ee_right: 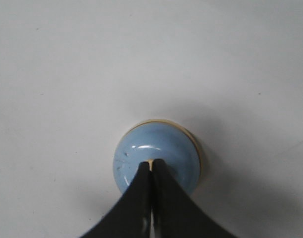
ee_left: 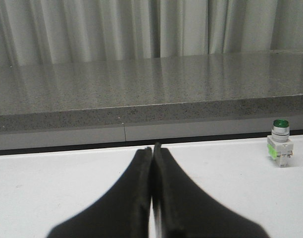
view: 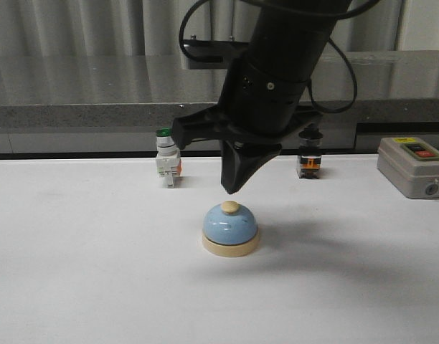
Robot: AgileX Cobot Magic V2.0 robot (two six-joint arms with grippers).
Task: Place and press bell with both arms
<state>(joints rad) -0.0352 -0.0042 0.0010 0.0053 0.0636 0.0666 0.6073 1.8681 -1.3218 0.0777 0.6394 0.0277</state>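
Observation:
The light-blue bell (view: 230, 228) with its cream base stands upright in the middle of the white table (view: 76, 272). My right gripper (view: 232, 190) points straight down just above the bell's cream knob (view: 230, 207), a small gap apart, shut and holding nothing. In the right wrist view the shut right gripper (ee_right: 151, 162) covers nearly all of the knob on the bell (ee_right: 136, 151). The left arm is out of the front view. Its wrist view shows the left gripper (ee_left: 152, 148) shut and empty, well above the table, with the bell out of sight.
A white green-capped push-button switch (view: 166, 163) (ee_left: 280, 148) stands at the back left. A small black and orange switch (view: 308, 161) stands at the back, and a grey box with a red button (view: 413, 166) at the back right. A grey stone ledge (view: 76, 115) runs behind the table.

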